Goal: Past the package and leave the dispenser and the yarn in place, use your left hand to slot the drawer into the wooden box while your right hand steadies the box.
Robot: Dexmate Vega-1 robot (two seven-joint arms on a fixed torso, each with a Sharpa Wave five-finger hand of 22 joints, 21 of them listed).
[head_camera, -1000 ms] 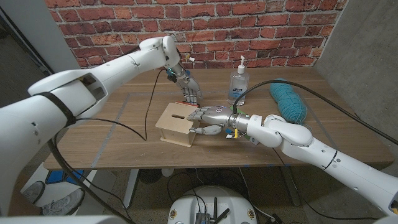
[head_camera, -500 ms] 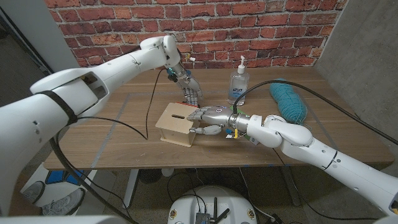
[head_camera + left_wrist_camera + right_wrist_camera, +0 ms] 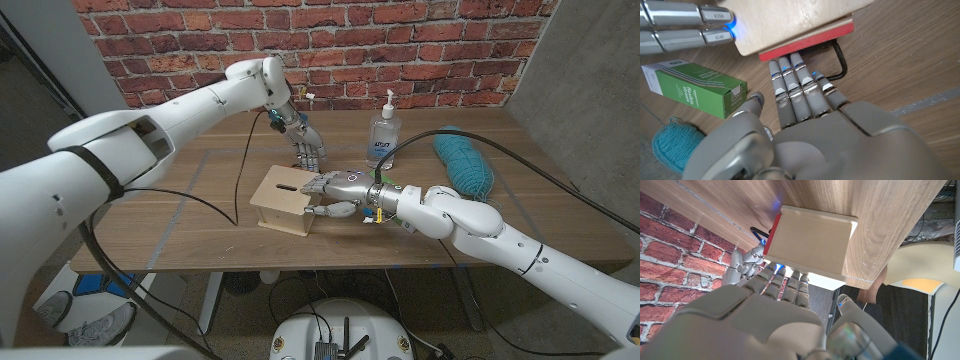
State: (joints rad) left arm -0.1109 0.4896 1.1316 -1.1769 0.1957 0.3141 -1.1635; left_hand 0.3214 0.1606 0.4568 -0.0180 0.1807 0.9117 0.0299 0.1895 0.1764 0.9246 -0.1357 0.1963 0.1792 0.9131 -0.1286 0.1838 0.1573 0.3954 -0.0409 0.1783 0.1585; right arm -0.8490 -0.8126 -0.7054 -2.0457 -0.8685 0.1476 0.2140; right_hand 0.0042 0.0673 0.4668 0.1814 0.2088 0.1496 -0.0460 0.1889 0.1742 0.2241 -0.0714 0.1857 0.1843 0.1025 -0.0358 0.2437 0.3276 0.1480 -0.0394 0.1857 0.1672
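Drawer moved in a little, left hand [image 3: 805, 120] fingertips pressing red drawer [image 3: 807, 39], right hand [image 3: 335, 187] open beside wooden box [image 3: 285, 200].

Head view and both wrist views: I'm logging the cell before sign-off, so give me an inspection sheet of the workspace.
Surface: wooden table, taped lines.
Job's things: wooden box; red drawer almost fully in.
Clutter: sanitizer dispenser, teal yarn, green package.
Hands: left hand fingertips on the drawer front; right hand open beside the box.
Cables: black cable across the table.
Surroundings: brick wall.
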